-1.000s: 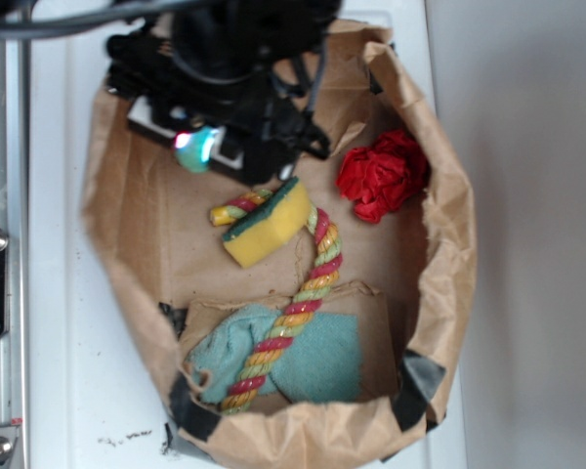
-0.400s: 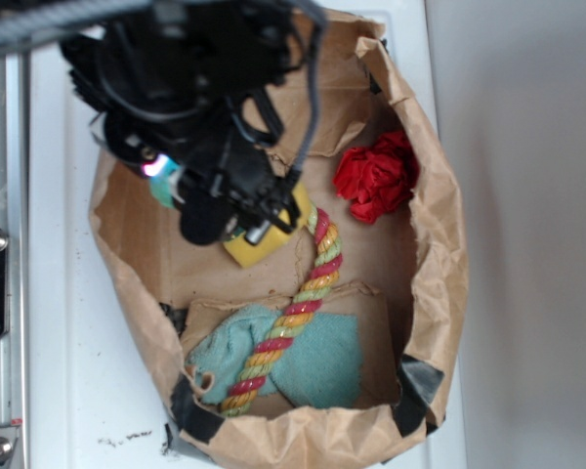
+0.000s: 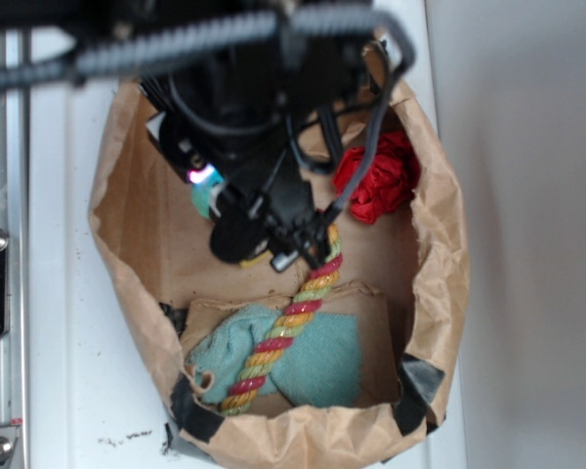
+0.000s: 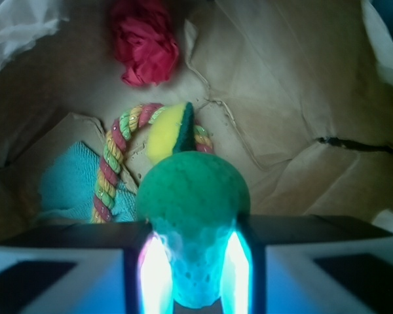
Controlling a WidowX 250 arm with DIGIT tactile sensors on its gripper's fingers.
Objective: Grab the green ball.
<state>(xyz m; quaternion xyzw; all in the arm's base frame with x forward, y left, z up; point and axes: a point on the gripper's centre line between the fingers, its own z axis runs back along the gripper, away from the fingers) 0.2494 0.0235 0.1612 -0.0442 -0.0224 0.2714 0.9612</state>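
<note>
Inside the paper bag (image 3: 439,244), the rope (image 3: 293,322) is lying across the cloth (image 3: 322,362), with the paper wad (image 3: 381,181) sitting beyond the rope.

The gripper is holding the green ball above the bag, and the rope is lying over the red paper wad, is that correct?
Not quite. In the exterior view the rope lies over the teal cloth, not the red paper wad, which sits apart. The gripper does hold the green ball.

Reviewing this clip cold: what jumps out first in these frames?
In the wrist view, the green ball fills the centre, clamped between the gripper fingers, which glow brightly. From outside, the black arm covers the top of the brown paper bag. A red paper wad and a striped rope on a teal cloth lie in the bag.
</note>
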